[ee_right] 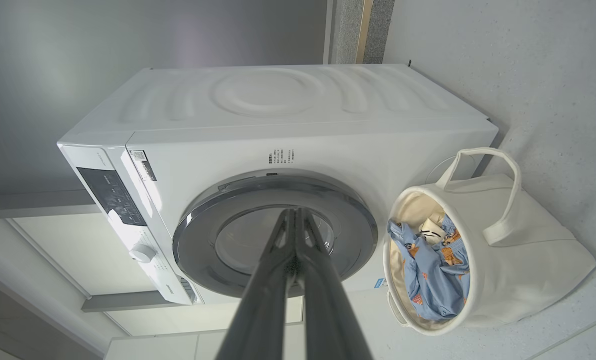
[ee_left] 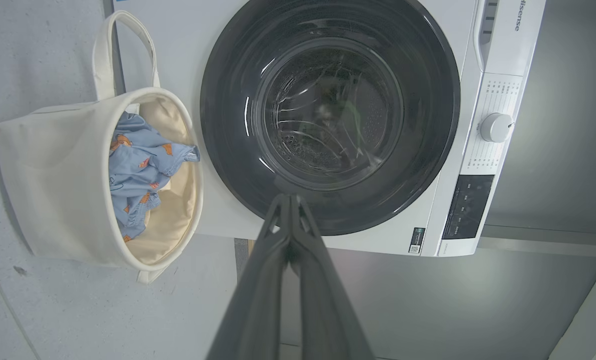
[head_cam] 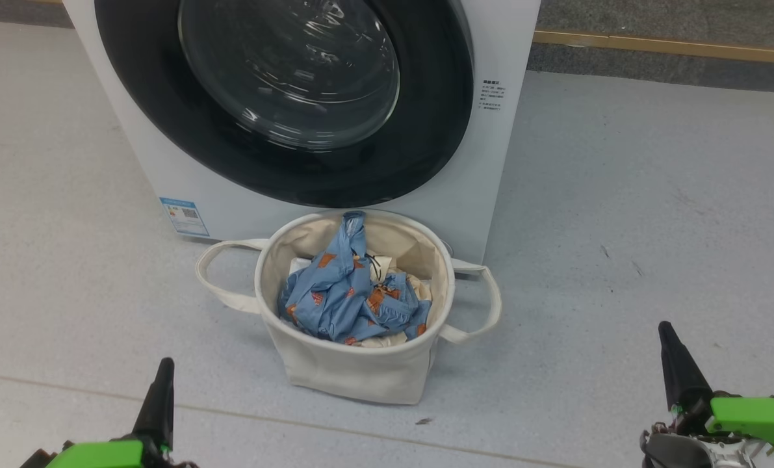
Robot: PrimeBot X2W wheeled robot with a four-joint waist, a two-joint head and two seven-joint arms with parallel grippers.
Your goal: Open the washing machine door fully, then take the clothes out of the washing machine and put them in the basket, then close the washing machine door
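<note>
Door (head_cam: 289, 71) shut, clothes (head_cam: 354, 296) in basket (head_cam: 354, 370).
Straight ahead on floor (head_cam: 620, 195), between left and right jaws; both closed, empty, left nearer.

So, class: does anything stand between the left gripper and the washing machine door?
Nothing visible does. In the left wrist view the shut left gripper points at the washing machine door across open air; the basket, holding the clothes, stands off to one side of that line.

The head camera looks down from close at the basket (head_cam: 354, 370) and the washing machine (head_cam: 244, 214). Both wrist cameras face those too, tipped sideways.
</note>
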